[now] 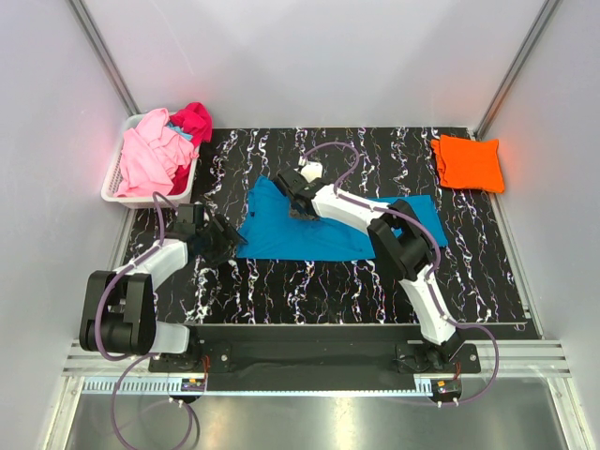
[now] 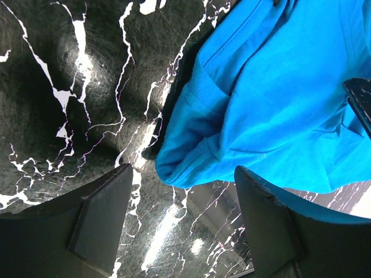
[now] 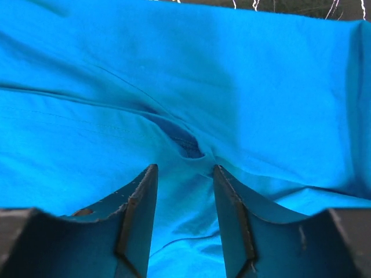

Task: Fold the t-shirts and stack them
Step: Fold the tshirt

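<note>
A turquoise-blue t-shirt (image 1: 309,230) lies spread on the black marbled mat in the middle. My right gripper (image 1: 302,208) is down on its upper middle, jaws part open, with a fold of blue cloth (image 3: 191,147) bunched at the fingertips (image 3: 148,185). My left gripper (image 1: 225,239) is open and empty just off the shirt's left edge; the shirt's rolled corner (image 2: 185,165) lies just beyond the open fingers (image 2: 104,214). A folded orange t-shirt (image 1: 467,162) lies at the back right. Pink (image 1: 150,159) and magenta (image 1: 192,120) t-shirts are heaped in the basket.
The white slatted basket (image 1: 113,192) stands at the back left, off the mat's corner. Grey walls close in on three sides. The black marbled mat (image 1: 469,272) shows bare at the right and front. A metal rail runs along the near edge.
</note>
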